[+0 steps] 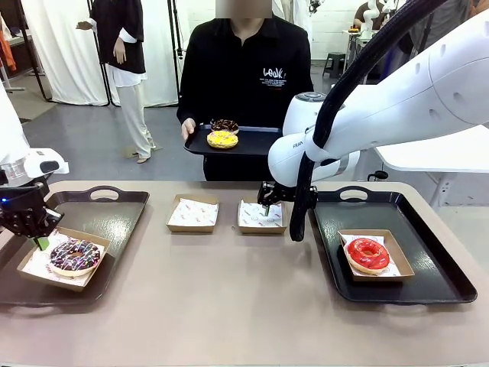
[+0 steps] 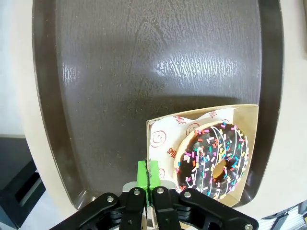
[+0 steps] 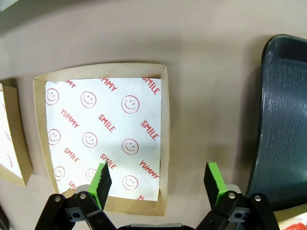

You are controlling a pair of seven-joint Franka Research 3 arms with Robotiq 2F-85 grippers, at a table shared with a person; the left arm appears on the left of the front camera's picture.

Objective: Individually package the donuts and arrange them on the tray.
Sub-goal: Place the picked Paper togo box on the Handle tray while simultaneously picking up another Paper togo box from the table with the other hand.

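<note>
My left gripper (image 2: 147,175) is pressed together on the rim of the cardboard box (image 2: 201,109) that carries the chocolate donut with sprinkles (image 2: 213,160). Its green pads pinch the wall near the middle of the box's side and stay clear of the icing, which I take to be the point: the box serves as the handle and the donut stays clean. That box rests in the near part of the left tray (image 1: 114,218), so this one looks packed and placed, or nearly so. My right gripper (image 3: 157,181) is spread wide over the empty lined box (image 3: 165,143) at the middle of the table (image 1: 229,313), one finger above the smiley-print liner (image 3: 96,134) and the other outside it above bare tabletop, with the box's side wall between them. I read that as lining up to pinch the wall in the same way, though I cannot tell how high the tips hang above it. Another empty box (image 1: 191,228) sits just beside it, towards my left arm. The red donut (image 1: 367,254) lies boxed near the middle of the right tray (image 1: 435,267). At the far edge a person holds a small dark tray (image 1: 260,142) off the table with the yellow donut (image 1: 222,139) and a second chocolate donut (image 1: 225,125) on it, which I judge are meant for the two empty boxes
</note>
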